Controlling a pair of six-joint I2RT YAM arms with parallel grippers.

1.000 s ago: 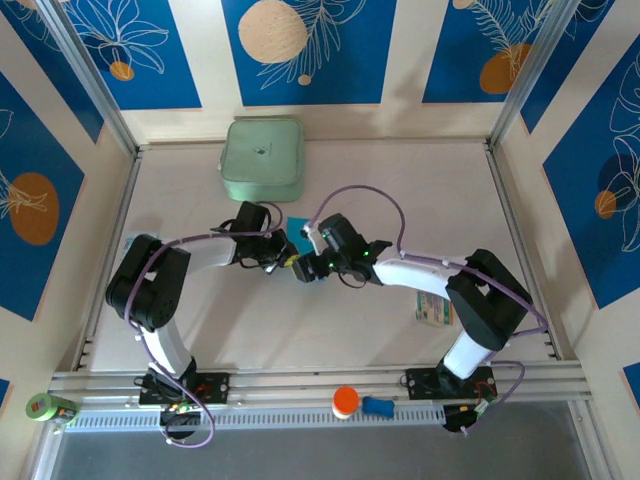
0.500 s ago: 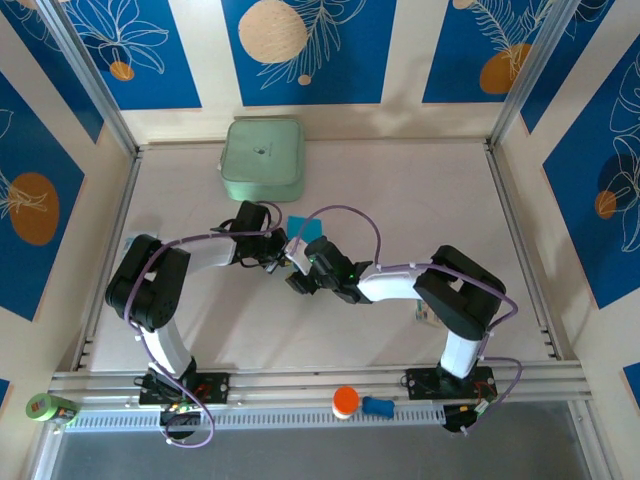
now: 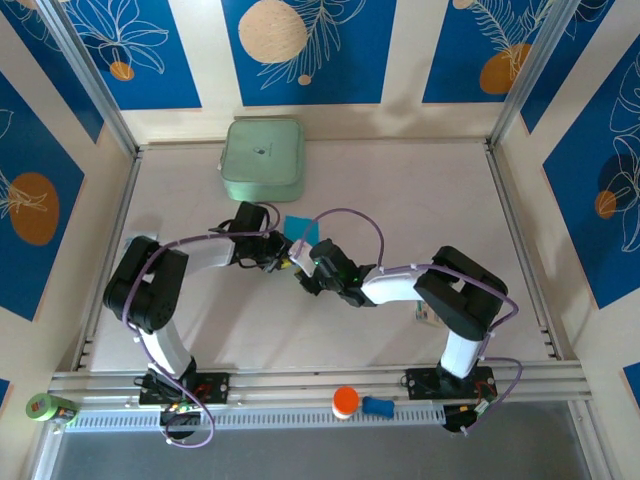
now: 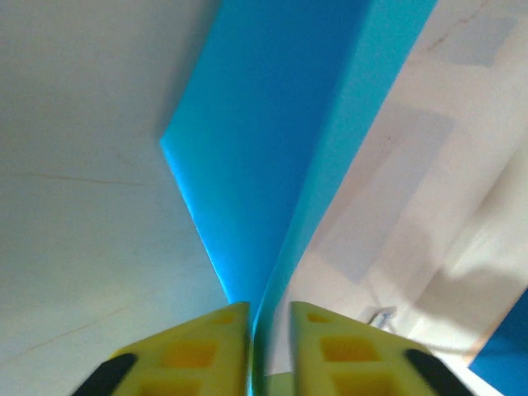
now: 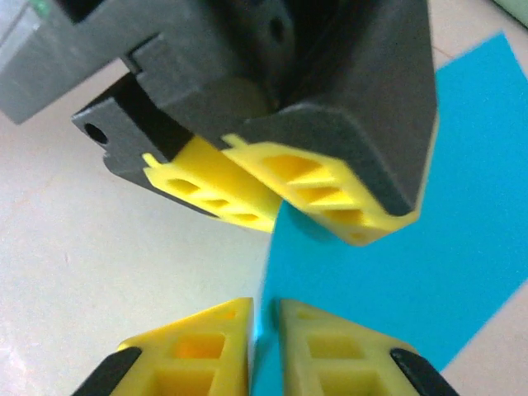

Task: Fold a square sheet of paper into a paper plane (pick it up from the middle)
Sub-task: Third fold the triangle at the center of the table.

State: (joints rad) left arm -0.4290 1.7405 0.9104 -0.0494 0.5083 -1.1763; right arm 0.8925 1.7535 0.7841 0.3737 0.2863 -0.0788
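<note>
Both jaw pairs are slightly open around the cyan sheet of paper (image 4: 272,124). Left gripper (image 4: 268,318) is opening around its fold, sheet spreading ahead of jaws; right gripper (image 5: 264,318) is closing on the edge just opp. the left tips.

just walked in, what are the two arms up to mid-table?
Both arms are working the cyan-blue paper in the middle of the table. The left end effector is opening around a raised fold of it. The right end effector is closing on the paper's edge right beside it, fingertips nearly meeting. The paper shows a crease but no dart shape yet. The pale green box sits apart at the far side.
</note>
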